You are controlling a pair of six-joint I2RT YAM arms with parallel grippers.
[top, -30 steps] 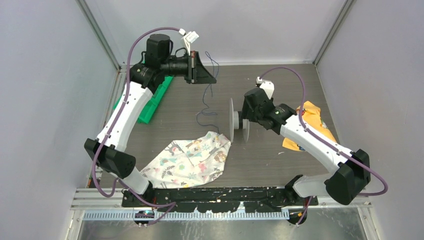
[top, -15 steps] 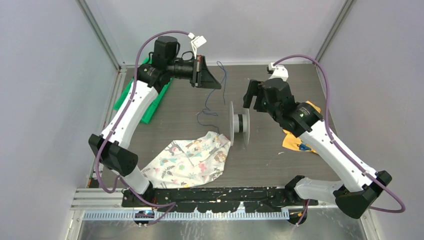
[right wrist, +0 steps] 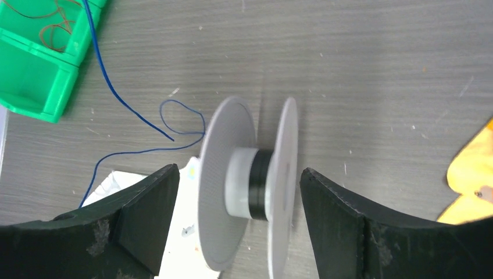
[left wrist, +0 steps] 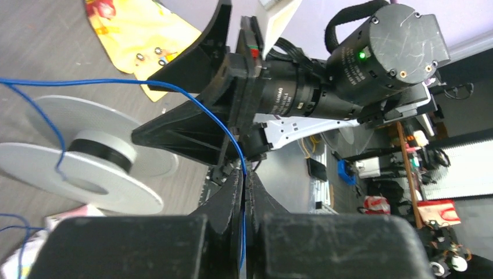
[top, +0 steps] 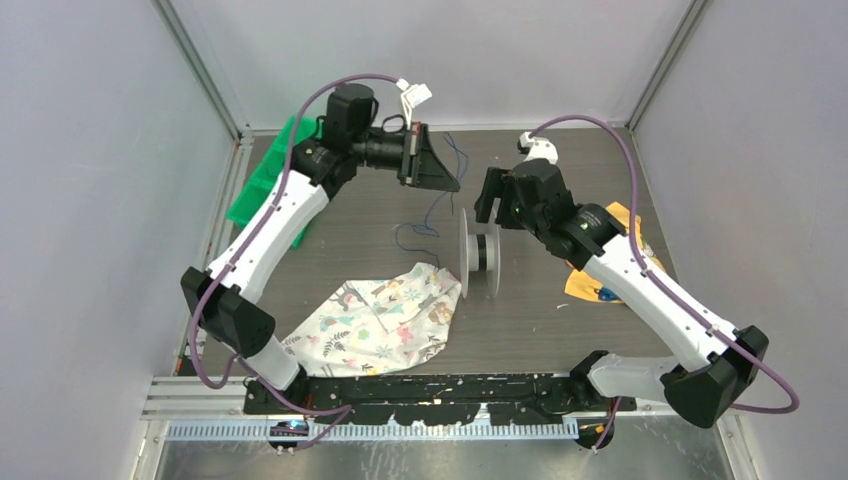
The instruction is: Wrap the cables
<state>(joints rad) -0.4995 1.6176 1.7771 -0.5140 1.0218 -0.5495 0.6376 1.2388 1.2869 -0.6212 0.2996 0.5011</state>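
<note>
The pale grey two-disc spool (top: 478, 252) stands on edge at the table's middle, with dark windings on its hub (right wrist: 260, 185). Thin blue wire (top: 432, 203) runs from the spool area in loose loops up to my left gripper (top: 447, 180). That gripper is raised over the far middle of the table and shut on the wire (left wrist: 192, 99), which passes between its fingertips. My right gripper (top: 490, 200) is open and hovers above the spool, one finger to each side and not touching it (right wrist: 237, 171). The spool also shows in the left wrist view (left wrist: 87, 168).
A green bin (top: 262, 185) sits at the far left, and also shows in the right wrist view (right wrist: 40, 64). A patterned cloth (top: 385, 315) lies in front of the spool, touching its left disc. A yellow packet (top: 625, 250) lies to the right under my right arm.
My right gripper has let go of the spool, lifted and drawn back, and is now open above it. My left gripper has carried the wire to the right, toward the spool.
</note>
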